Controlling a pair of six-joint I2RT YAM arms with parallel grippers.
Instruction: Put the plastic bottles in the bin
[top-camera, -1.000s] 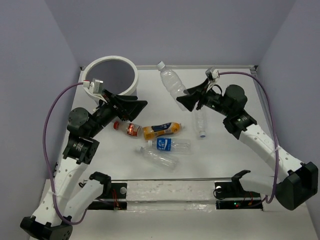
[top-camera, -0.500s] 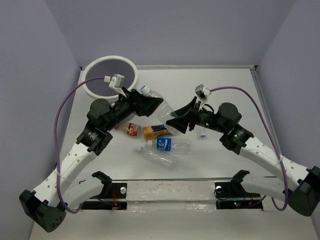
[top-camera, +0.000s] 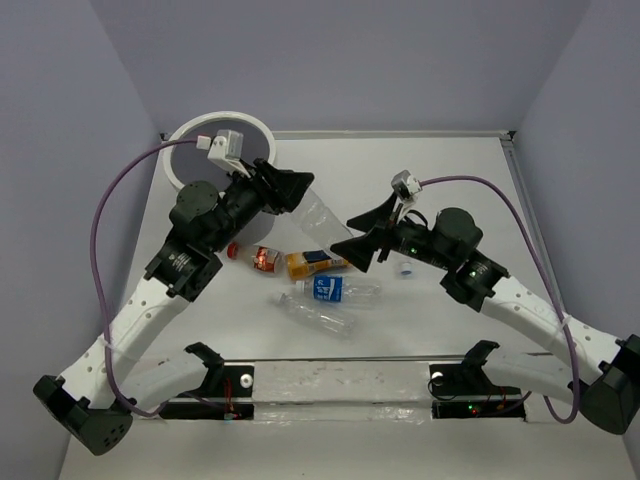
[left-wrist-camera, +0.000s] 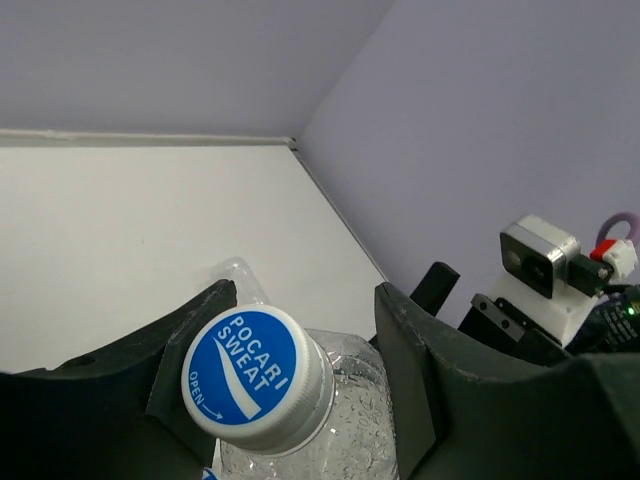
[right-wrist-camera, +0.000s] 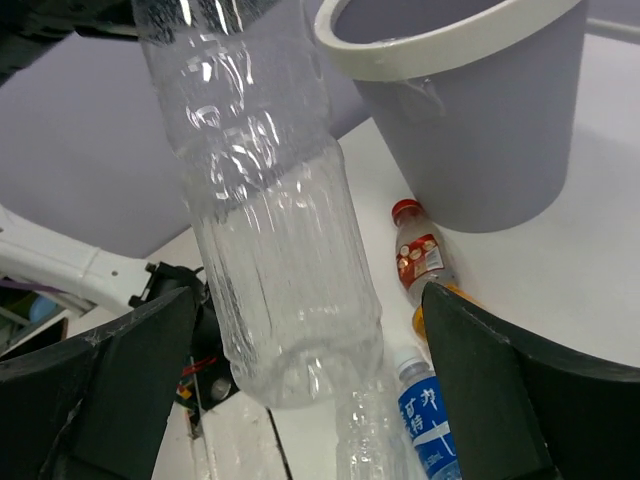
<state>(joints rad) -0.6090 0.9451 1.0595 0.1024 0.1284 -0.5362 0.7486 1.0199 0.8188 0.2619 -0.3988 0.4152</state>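
Bottle (top-camera: 320, 216) held in mid-air over the tabletop (top-camera: 450, 170).
Your left jaws are clamped on the clear bottle near its blue-and-white cap (left-wrist-camera: 257, 377). Your right jaws stand wide apart on either side of its base, with a gap on each side. The bin (right-wrist-camera: 480, 130) stands in the far-left corner, and the other bottles (top-camera: 335, 290) lie on the tabletop between your arms.

Lilac walls (top-camera: 350, 60) enclose white tabletop (top-camera: 450, 170); even light.

The left arm (top-camera: 200, 215) hides part of the bin (top-camera: 183, 128); right fingers (top-camera: 358, 250) cover the orange bottle (top-camera: 305, 264)'s end.
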